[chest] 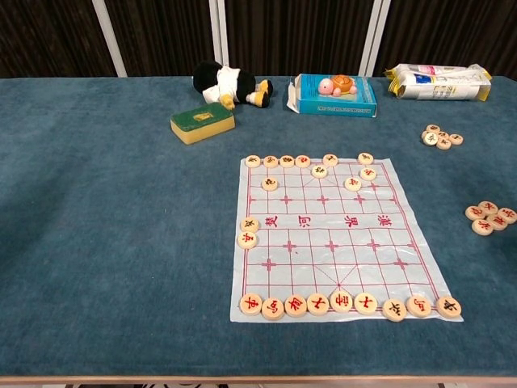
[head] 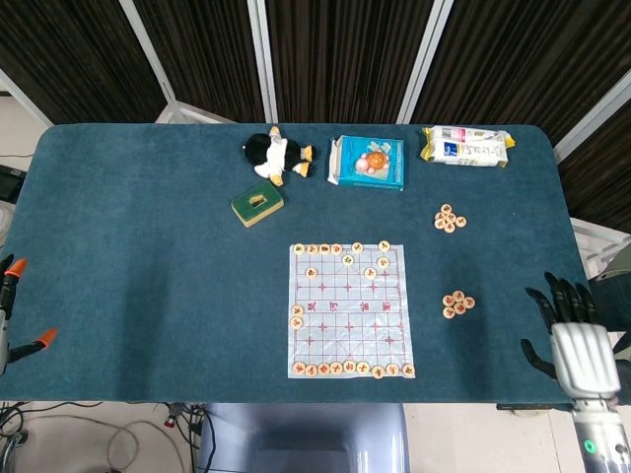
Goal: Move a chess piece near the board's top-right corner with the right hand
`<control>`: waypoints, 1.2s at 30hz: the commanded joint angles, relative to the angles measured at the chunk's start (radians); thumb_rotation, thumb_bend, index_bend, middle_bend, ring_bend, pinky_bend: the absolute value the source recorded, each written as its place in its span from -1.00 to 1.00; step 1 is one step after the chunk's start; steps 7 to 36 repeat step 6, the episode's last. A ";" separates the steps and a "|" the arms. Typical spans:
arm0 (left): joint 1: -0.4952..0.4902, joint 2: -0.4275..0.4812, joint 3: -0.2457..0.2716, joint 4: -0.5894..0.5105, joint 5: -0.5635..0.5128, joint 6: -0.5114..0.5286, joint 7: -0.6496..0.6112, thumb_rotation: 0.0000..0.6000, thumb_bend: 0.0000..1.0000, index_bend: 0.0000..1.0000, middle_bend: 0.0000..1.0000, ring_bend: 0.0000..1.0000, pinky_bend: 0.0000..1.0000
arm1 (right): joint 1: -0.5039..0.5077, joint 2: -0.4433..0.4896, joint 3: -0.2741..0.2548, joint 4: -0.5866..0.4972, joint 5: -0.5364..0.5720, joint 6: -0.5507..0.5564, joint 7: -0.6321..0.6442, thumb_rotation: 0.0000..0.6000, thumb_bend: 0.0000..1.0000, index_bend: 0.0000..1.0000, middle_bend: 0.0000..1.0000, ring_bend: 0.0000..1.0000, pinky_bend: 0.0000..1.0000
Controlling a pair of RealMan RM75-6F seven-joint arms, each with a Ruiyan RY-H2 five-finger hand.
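Chess board (chest: 338, 236) mid-table, right hand (head: 577, 345) off at 4 o'clock, fingers spread, holding nothing.

From the left: green sponge (chest: 202, 122) and plush penguin (chest: 226, 85) at 11 o'clock of the board; blue box (chest: 334, 94) at 12; chess piece (chest: 367, 174) just inside the top-right corner, flat on the sheet; white packet (chest: 436, 82) at 1 o'clock; two loose clusters of pieces (chest: 442, 137) at 2 and 3 o'clock. Left hand open at the far left edge.

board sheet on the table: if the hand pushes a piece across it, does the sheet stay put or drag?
The board looks like thin, floppy printed film: its edges lie slightly uneven on the felt table, so it would probably drag or wrinkle under a sideways push. Its glossy face suggests the piece near the top-right corner may slide easily. The rows of pieces likely help pin it.
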 commanded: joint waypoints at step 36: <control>-0.001 0.002 0.000 0.001 -0.001 -0.002 -0.010 1.00 -0.90 -0.96 -1.00 -1.00 -0.90 | -0.056 -0.067 0.004 0.100 -0.056 0.038 -0.018 1.00 -0.25 -0.73 -1.00 -0.93 -0.93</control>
